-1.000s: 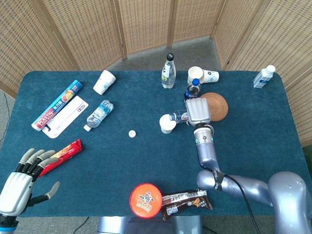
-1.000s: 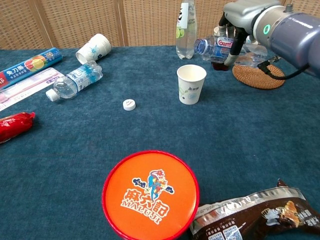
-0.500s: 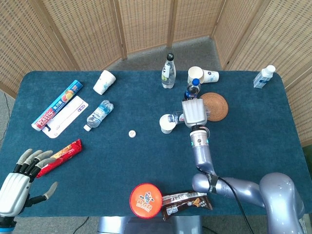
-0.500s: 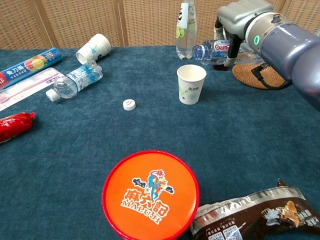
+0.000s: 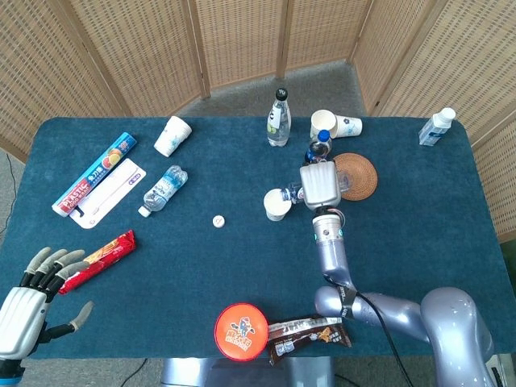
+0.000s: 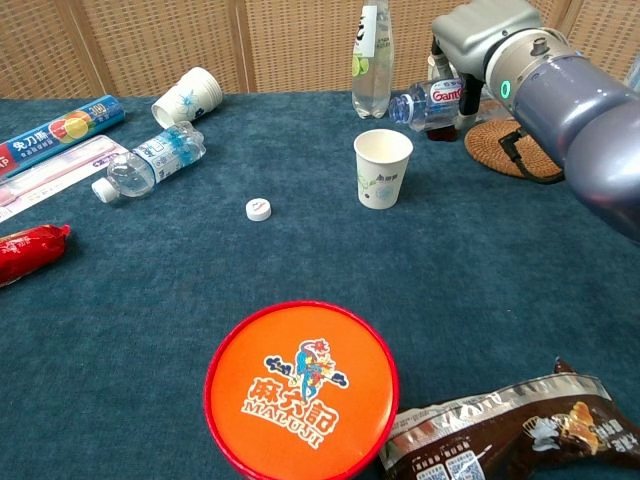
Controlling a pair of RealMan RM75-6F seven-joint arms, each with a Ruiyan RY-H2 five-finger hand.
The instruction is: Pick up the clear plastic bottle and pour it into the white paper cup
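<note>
Bottle [image 6: 432, 99], clear plastic, gripped in right hand [image 5: 321, 186], lies tipped near level, open mouth toward paper cup [image 6: 382, 168] standing just left of hand, below bottle neck. Tilt suits pouring; mouth looks slightly short of rim. Loose cap [image 6: 259, 208] sits farther left on table [image 5: 419, 234]. Left hand [image 5: 28, 302] hangs idle, fingers spread, well apart.
</note>
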